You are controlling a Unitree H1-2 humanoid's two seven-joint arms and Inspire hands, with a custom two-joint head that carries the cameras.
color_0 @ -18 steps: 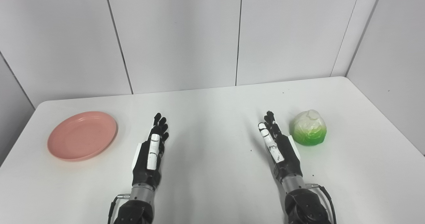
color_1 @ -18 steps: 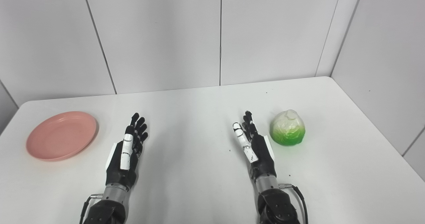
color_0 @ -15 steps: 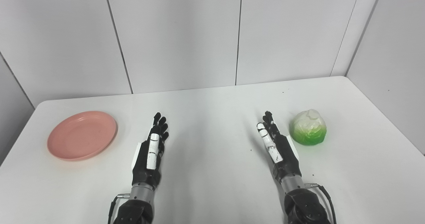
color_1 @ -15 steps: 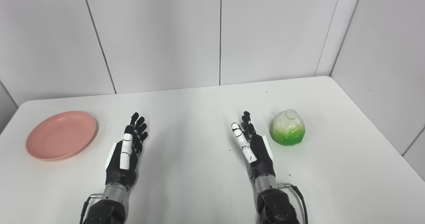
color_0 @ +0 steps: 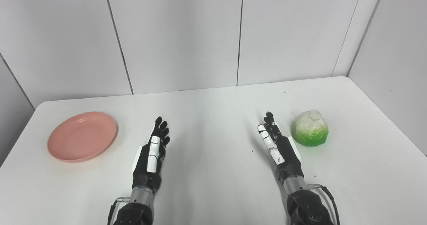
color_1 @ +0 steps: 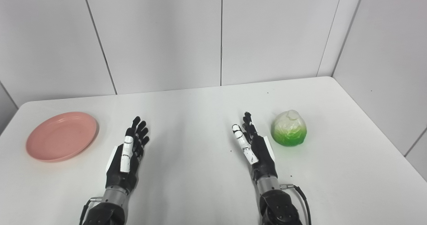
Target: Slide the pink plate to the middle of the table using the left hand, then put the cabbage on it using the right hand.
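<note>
A pink plate (color_0: 82,136) lies flat at the table's left side. At the right side stands a green and white cabbage (color_0: 309,133). My left hand (color_0: 151,158) rests low over the table, right of the plate and apart from it, open with fingers stretched forward. My right hand (color_0: 278,148) is open too, fingers straight, just left of the cabbage and not touching it. Neither hand holds anything.
The white table (color_0: 213,111) is enclosed by grey wall panels at the back and on both sides. Its right edge runs diagonally past the cabbage. Bare tabletop lies between the two hands.
The left hand has drawn back slightly toward me and down. The right hand has barely shifted. Plate and cabbage stay where they were.
</note>
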